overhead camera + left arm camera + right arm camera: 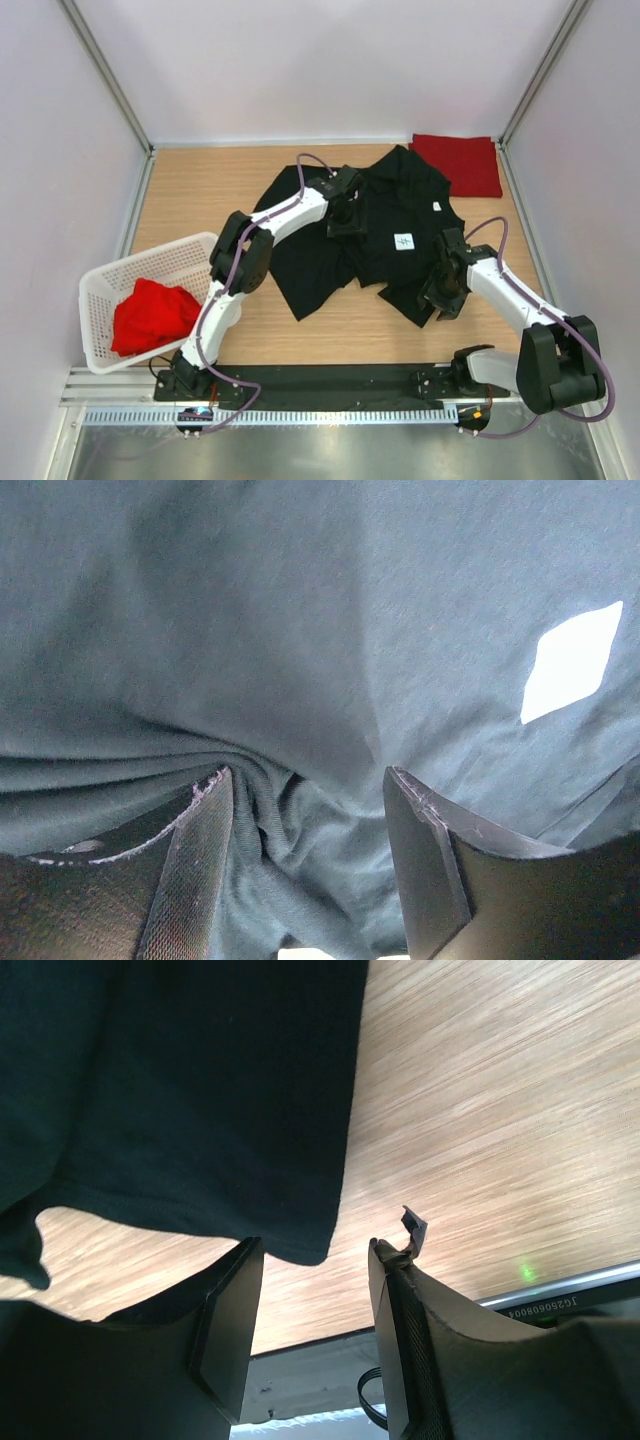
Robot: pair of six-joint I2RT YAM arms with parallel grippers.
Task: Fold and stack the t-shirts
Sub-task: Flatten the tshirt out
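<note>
While left gripper (310, 785) jaws gape wide over bunched black t-shirt (300, 630), right gripper (315, 1255) jaws hang half-open, empty.

Count, top view:
- T-shirts: three in all.
- black t-shirt (385, 215): one.
- Red t-shirts: two, namely folded red t-shirt (458, 163) and crumpled red t-shirt (152, 315).
- white lattice basket (97, 325): one.
- wooden table (200, 190): one.
- Grippers: two, namely left gripper (345, 213) and right gripper (441, 297).

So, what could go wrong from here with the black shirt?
The left gripper stands open over bunched cloth of the black t-shirt; closing there may pinch several layers and crease it. The right gripper, open, has only the hem corner between its fingers, so its grasp might slip off.
</note>
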